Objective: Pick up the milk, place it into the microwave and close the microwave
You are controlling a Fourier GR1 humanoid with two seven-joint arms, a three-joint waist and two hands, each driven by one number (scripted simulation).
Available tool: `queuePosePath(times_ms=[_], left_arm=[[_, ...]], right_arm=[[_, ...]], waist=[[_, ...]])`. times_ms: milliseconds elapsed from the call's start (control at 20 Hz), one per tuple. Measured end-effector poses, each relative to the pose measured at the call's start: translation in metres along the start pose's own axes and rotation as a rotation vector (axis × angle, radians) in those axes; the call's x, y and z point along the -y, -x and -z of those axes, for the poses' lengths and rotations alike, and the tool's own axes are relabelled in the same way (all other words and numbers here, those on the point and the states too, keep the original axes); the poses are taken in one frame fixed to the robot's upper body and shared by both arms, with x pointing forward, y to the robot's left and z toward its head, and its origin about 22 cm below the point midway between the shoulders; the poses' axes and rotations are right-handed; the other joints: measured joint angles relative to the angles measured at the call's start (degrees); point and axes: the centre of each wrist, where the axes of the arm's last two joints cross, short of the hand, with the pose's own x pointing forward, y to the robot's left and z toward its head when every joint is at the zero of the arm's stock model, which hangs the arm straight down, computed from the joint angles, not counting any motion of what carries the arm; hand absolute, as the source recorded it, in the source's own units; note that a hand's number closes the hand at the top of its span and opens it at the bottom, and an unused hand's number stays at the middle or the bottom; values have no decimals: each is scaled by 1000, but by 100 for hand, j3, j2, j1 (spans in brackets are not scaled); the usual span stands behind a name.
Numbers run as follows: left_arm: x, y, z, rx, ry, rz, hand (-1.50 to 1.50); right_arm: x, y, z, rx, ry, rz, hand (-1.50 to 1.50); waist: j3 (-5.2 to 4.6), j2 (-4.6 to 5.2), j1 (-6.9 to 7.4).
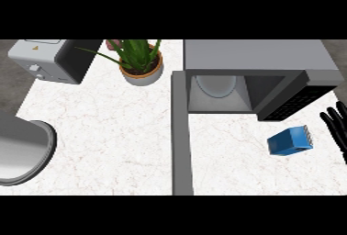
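One milk carton — microwave open

The right hand is cut off by the right edge; only fingers are shown, palm and forearm unseen. The left hand is not seen. A grey rounded object at left is clipped by the edge, identity not determinable. The potted plant and toaster are cropped at the top. The microwave interior's far end is shadowed.
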Motion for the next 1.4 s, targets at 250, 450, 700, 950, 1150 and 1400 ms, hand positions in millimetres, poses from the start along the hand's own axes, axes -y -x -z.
queuePosePath(times_ms=[250,450,700,950,1150,1400], left_arm=[[-3,-5,0,1,5,-1,-150],[-6,-5,-5,-5,6,1,-150],[-13,-5,-4,-4,6,0,-150],[-11,-10,-10,-4,12,0,-150],[-7,-10,-7,1,9,-1,-150],[-14,-13,-13,-3,7,-5,-150]], right_arm=[[10,33,-2,-38,47,-25,-150],[17,60,-7,-68,82,-44,-150],[37,93,-19,-88,95,-55,-150],[52,122,-27,-101,97,-54,-150],[50,141,-31,-117,88,-50,-150],[54,158,-32,-142,93,-74,-150]], waist=[[0,3,1],[1,5,4],[2,6,3],[3,7,18],[2,7,8],[2,6,19]])
